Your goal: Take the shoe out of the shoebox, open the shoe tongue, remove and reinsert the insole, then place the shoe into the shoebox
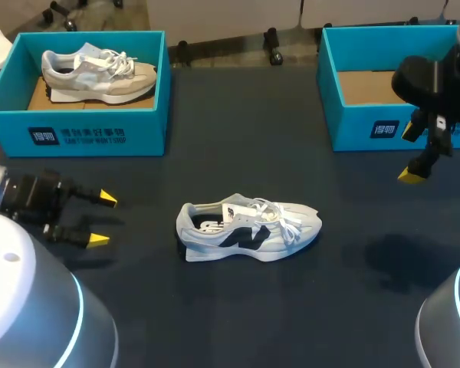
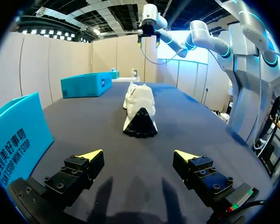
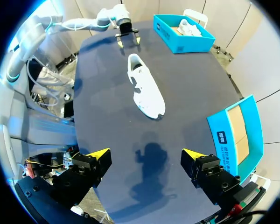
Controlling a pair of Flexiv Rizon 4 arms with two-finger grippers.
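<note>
At ten o'clock from the middle of the table [image 1: 215, 314]: left shoebox [image 1: 77, 136], with a beige shoe [image 1: 100, 73] inside on its sole, toe to three o'clock. Looks like a spare, not in play now.

At nine o'clock: left gripper [image 1: 102, 220], low over the table, fingers spread wide and empty, pointing toward three o'clock. Faces the dark heel squarely in the left wrist view, likely so as to steady that end.

Dead centre: white shoe [image 1: 249, 230], out of any box, upright on its sole, heel to nine, toe to three, laces across the tongue, well apart from both grippers. Probably laid crosswise so that each arm gets one end.

At two o'clock: right shoebox [image 1: 353, 123], empty, bare cardboard floor showing. Presumably free for the return.

At three o'clock, before that box: right gripper [image 3: 144, 154], raised and angled down, fingers wide apart, holding nothing. Judged stage: shoe out, tongue not yet opened.
</note>
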